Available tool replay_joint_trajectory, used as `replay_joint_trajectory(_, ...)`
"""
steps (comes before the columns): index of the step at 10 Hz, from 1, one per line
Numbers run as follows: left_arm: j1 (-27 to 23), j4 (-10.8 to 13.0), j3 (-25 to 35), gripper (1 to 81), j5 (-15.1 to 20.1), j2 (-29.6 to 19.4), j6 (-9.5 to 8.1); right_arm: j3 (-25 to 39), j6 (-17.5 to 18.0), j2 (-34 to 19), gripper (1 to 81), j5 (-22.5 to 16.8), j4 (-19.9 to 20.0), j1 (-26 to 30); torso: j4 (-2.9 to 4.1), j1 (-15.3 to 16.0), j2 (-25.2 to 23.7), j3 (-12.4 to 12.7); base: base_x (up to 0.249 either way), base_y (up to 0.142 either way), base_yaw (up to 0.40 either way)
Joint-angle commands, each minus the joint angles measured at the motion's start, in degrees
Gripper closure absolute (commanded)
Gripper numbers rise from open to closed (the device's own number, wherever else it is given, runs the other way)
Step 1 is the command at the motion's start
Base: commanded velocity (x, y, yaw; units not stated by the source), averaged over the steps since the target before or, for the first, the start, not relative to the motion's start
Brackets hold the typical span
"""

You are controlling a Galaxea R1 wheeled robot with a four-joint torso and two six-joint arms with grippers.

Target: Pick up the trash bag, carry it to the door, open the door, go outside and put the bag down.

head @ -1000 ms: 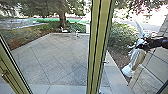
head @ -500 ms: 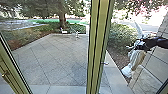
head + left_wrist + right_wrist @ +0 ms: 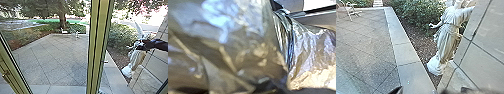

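Trash bag [image 3: 243, 53] is right up close to the L wrist cam: shiny, crumpled, part see-thru, drawn in to a tight pleated neck [image 3: 288, 42], then flaring out again past it. Can't tell if L claw is apart, together or clamped on the bag.

R arm [image 3: 157, 43], dark, reaches in from the R side of the head view, its claw [image 3: 140, 46] across the line of sight to a pale statue [image 3: 447, 45]; can't tell from here if they touch. R claw's state: can't tell either.

Statue = draped figure w/ one arm held out, upright on a rounded white base [image 3: 436, 67], in a mulch bed [image 3: 419, 42] btwn the pale stone border [image 3: 407, 55] and a big-panelled wall [image 3: 488, 37]. Leafy shrub [image 3: 413, 15] behind.

Nearer the robot, a yellow-green door frame: upright post [image 3: 98, 47] mid-view, w/ what's prob. a small handle [image 3: 106, 61] at its R edge, plus a slanting frame section [image 3: 12, 75] at L w/ a brassy fitting [image 3: 6, 73].

Beyond: paved patio [image 3: 55, 60], diagonal joints, then white outdoor furniture [image 3: 76, 35] at its far edge, near a tree trunk [image 3: 62, 20].
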Motion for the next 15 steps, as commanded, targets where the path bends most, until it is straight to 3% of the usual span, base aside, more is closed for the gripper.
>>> replay_joint_trajectory(1,-2.0,-1.2,0.3,81.1,5.9,-0.7,0.12,-2.9,-1.2,-1.2,1.0,7.1,-9.8,11.8,0.00,0.0,0.0,0.0,0.000,0.000,0.000)
replay_joint_trajectory(3,-1.9,-1.2,0.3,81.1,5.9,-0.7,0.03,-2.8,-1.3,-1.8,1.0,7.1,-11.5,9.9,0.00,0.0,0.0,0.0,0.000,0.000,0.000)
replay_joint_trajectory(5,-1.9,-1.4,0.3,81.1,6.0,-0.7,-0.06,-2.7,-1.4,-2.7,1.0,8.3,-12.0,8.8,-3.77,0.0,0.0,1.3,0.000,0.000,0.000)
replay_joint_trajectory(6,-1.9,-1.4,0.3,81.1,6.0,-0.6,-0.41,-2.6,-1.4,-3.2,1.0,9.5,-12.5,7.8,-4.37,0.1,0.0,1.4,0.000,0.000,0.000)
replay_joint_trajectory(7,-1.9,-1.4,0.3,81.1,6.2,-0.5,-0.50,-2.6,-1.4,-3.7,1.0,9.7,-13.0,7.2,-5.69,0.1,0.0,1.7,0.000,0.000,0.000)
replay_joint_trajectory(8,-1.9,-1.4,0.3,81.1,6.8,-0.6,-0.50,-2.6,-1.3,-3.8,1.0,10.8,-13.6,6.7,-3.21,0.1,0.0,0.6,0.000,0.000,0.000)
replay_joint_trajectory(9,-1.8,-1.5,0.3,81.1,6.8,-0.6,-0.67,-2.8,-1.2,-3.9,1.0,12.5,-14.3,6.4,-4.61,0.1,0.0,0.9,0.000,0.000,0.000)
replay_joint_trajectory(10,-1.8,-1.4,0.3,81.1,6.9,-0.7,-1.64,-3.5,-1.1,-3.8,1.0,14.0,-15.4,6.2,-5.13,0.1,0.0,1.1,0.000,0.000,0.000)
replay_joint_trajectory(15,-1.6,-1.4,0.4,81.1,7.0,-0.4,-2.69,-9.2,-0.8,1.0,1.0,17.7,-17.0,4.8,-5.13,0.1,0.0,1.1,0.000,0.000,0.000)
